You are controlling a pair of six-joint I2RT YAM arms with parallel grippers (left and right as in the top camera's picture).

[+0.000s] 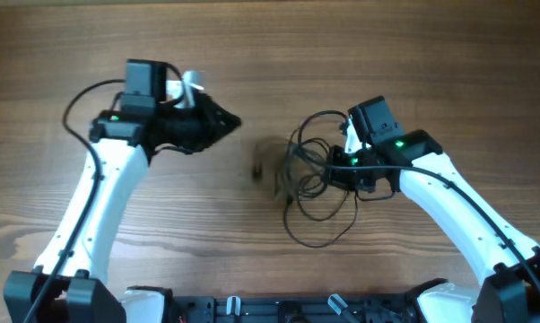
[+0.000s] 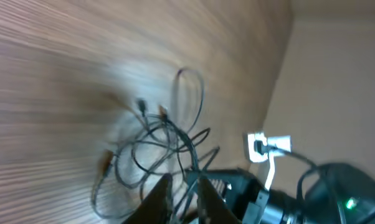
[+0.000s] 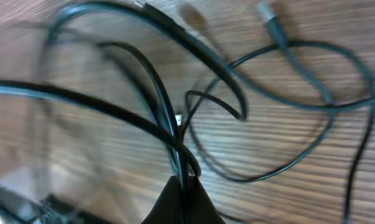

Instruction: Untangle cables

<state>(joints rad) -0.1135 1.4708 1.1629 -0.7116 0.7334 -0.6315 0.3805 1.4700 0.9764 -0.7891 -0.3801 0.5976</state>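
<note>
The cables (image 1: pixel 310 179) are thin black cords in a tangled bundle of loops right of the table's middle. My right gripper (image 1: pixel 328 169) is at the bundle's right side. In the right wrist view it (image 3: pixel 184 182) is shut on two or three strands (image 3: pixel 175 140) that rise from its tips. My left gripper (image 1: pixel 237 123) hovers left of the bundle, apart from it and pointing toward it. In the left wrist view its fingers (image 2: pixel 184 180) stand a narrow gap apart with nothing between them, and the bundle (image 2: pixel 162 137) lies beyond. Small plugs (image 2: pixel 141 107) show at cable ends.
The wooden table (image 1: pixel 270 45) carries both arms. The right arm's black wrist (image 2: pixel 287 199) with a white bracket (image 2: pixel 265 148) lies to the right of the bundle in the left wrist view. A blurred cable end (image 1: pixel 259 166) sticks out at the bundle's left.
</note>
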